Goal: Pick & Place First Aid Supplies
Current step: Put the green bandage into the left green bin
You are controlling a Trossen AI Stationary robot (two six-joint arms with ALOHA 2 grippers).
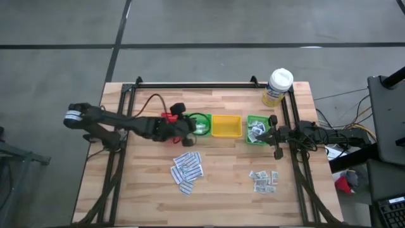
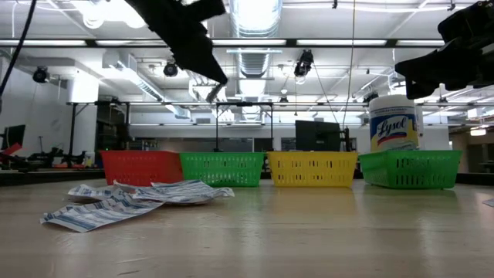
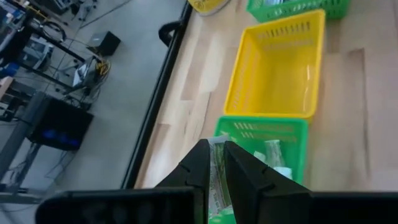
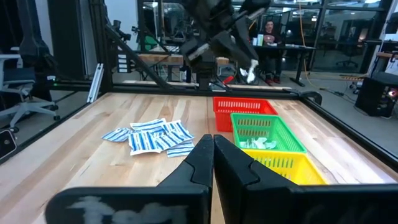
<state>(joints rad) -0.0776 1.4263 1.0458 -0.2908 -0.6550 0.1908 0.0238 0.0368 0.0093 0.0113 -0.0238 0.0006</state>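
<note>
Overhead, left hand (image 1: pixel 192 124) is hovering above the green tray (image 1: pixel 201 125) next to the red tray (image 1: pixel 169 120), fingers pinching a pale green-white sachet (image 3: pixel 217 180) between them. Left wrist view is showing that sachet hanging over this green tray, more sachets (image 3: pixel 273 155) already lying inside it. Yellow tray (image 1: pixel 226 126) is sitting just beside, then a second green tray (image 1: pixel 255 130) with small packets (image 1: pixel 256 131) in it. Right hand (image 1: pixel 268 134) is waiting at that second green tray's edge, fingers pressed together, holding nothing visible. Long white printed strips (image 1: pixel 187 170) are lying in a loose pile on the desk (image 1: pixel 145 190) in front of the trays, toward the left side. Small grey-white squares (image 1: pixel 264 180) are lying in a cluster toward the right side, well apart from the strips. White-lidded tub (image 1: pixel 278 87) is standing at the far right corner of the desk, behind the trays. Right wrist view is showing a person (image 4: pixel 268 32) sitting far behind the desk.
</note>
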